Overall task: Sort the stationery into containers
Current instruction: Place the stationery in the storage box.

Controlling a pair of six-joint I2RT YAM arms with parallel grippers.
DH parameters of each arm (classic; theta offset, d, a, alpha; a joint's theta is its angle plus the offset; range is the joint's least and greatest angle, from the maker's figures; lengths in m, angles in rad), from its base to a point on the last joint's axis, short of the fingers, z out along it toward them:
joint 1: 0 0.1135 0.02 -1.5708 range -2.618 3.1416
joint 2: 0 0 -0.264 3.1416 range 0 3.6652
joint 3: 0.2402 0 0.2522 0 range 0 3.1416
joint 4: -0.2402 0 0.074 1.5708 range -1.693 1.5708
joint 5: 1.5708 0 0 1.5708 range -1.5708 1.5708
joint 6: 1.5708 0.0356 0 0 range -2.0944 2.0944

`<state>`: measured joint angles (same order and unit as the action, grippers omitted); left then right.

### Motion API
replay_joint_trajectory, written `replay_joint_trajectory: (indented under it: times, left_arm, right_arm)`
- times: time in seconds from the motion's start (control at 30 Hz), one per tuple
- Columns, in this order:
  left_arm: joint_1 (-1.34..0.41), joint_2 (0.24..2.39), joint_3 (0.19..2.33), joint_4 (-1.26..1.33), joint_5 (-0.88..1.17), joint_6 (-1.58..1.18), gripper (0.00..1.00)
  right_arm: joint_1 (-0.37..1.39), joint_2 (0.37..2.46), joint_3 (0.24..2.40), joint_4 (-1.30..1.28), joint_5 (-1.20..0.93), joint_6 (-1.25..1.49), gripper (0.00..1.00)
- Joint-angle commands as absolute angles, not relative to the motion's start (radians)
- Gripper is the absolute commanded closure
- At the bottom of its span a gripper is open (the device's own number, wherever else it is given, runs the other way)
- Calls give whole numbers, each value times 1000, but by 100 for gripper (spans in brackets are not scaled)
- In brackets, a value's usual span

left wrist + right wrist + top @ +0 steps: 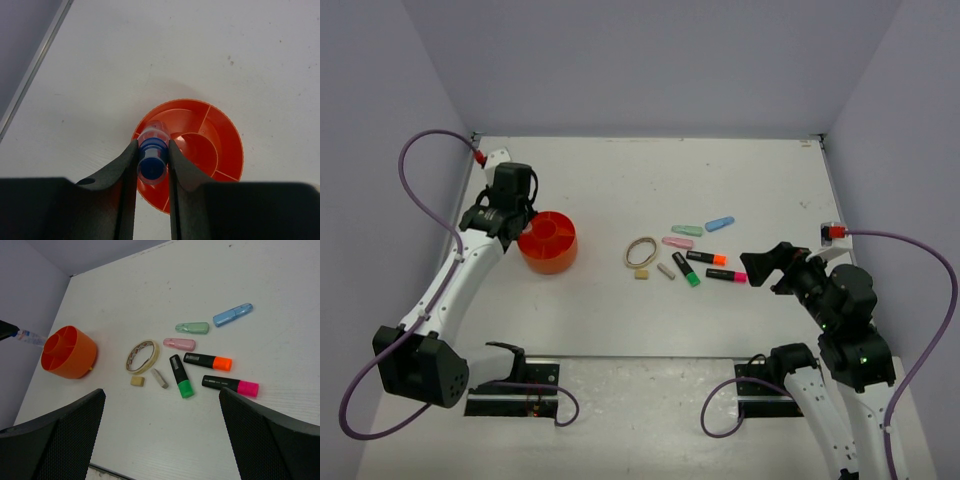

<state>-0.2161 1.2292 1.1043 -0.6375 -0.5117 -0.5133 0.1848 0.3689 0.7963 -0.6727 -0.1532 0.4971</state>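
My left gripper (152, 142) is shut on the blue-capped bottle (152, 157) and holds it over the near-left rim of the round orange tub (225, 150), which has inner dividers. In the top view the tub (548, 242) stands at the left. My right gripper (161, 391) is open and empty, above the table near the stationery. Highlighters with green (180, 376), orange (207, 361) and pink (230, 385) ends lie with the pastel green (192, 328), pink (179, 344) and blue (232, 315) bars, the tan cube (137, 381) and the band ring (142, 356).
A small grey piece (160, 378) lies between the tan cube and the green-ended highlighter. The stationery is grouped mid-table to the right of the tub. Purple-grey walls close the table at the back and both sides.
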Motion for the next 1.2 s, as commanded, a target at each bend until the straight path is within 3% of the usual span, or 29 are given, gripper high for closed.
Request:
replay_joint_trajectory:
  times: [0.0, 0.43, 0.47, 0.57, 0.67, 1.0, 1.17]
  left_arm:
    - [-210, 1245, 1172, -592, -537, -526, 100]
    - [-210, 1305, 1150, -578, -536, -537, 99]
    - [-211, 1303, 1148, -581, -541, -540, 96]
    - [-211, 1292, 1143, -600, -571, -549, 66]
    - [-211, 1277, 1136, -609, -594, -556, 48]
    - [-210, 1240, 1124, -610, -585, -575, 28]
    - [-210, 1188, 1118, -603, -577, -571, 25]
  right_arm:
    - [189, 383, 796, -643, -181, 485, 1]
    - [189, 384, 793, -642, -180, 482, 1]
    - [189, 385, 793, -640, -181, 483, 1]
    - [189, 388, 793, -638, -185, 483, 1]
    - [189, 391, 790, -635, -187, 484, 1]
    - [190, 400, 792, -634, -191, 483, 1]
    - [189, 405, 796, -634, -199, 488, 1]
